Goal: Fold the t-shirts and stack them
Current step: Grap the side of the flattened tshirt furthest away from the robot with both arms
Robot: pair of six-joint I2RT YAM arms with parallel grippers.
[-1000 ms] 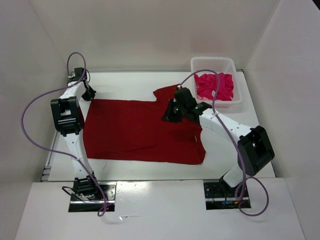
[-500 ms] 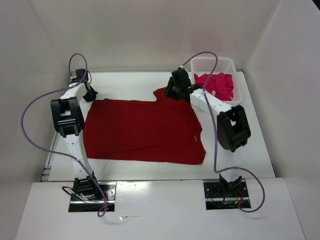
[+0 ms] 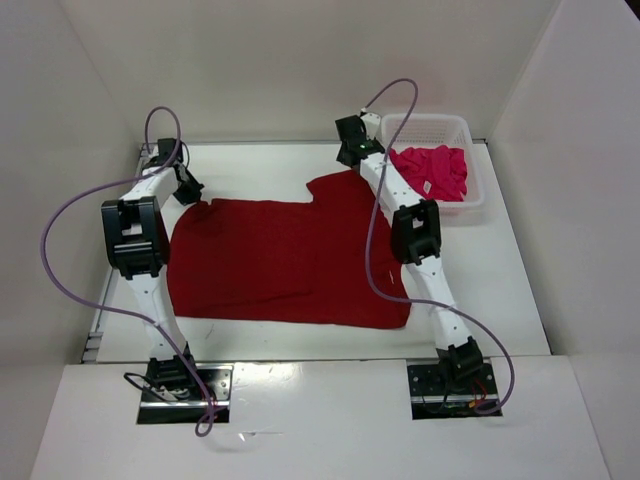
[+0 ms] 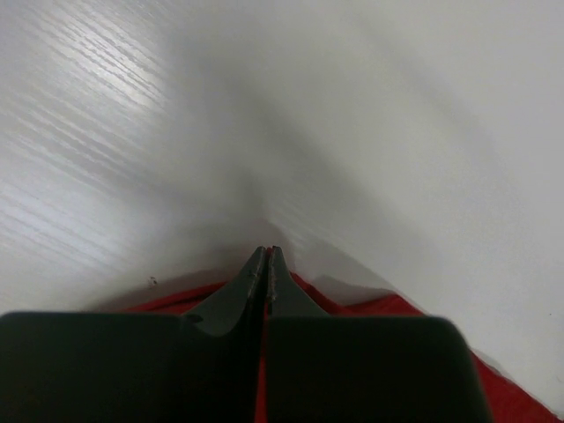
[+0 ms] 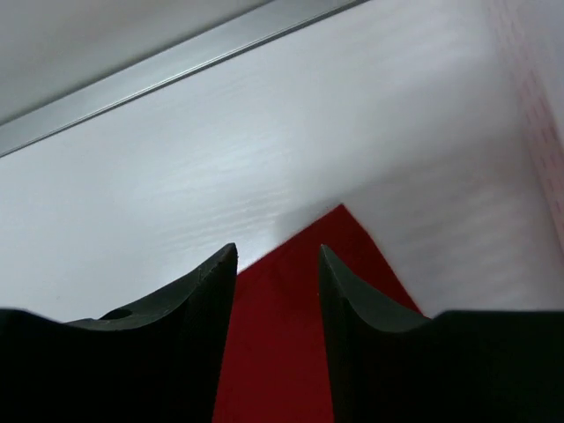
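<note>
Centrally, the dark red t-shirt [image 3: 285, 255] is being shown spread flat on the white table [image 3: 260, 165]. Its corner at 10 o'clock is being pinched by the left gripper [image 3: 192, 188], whose jaws are being pressed together with a sliver of red cloth between them. At 1 o'clock, the right gripper [image 3: 348, 152] is being held over the sleeve tip, jaws parted and gripping nothing. At 2 o'clock, the magenta-pink t-shirt [image 3: 430, 170] is being kept crumpled inside the white lattice basket [image 3: 425, 120].
</note>
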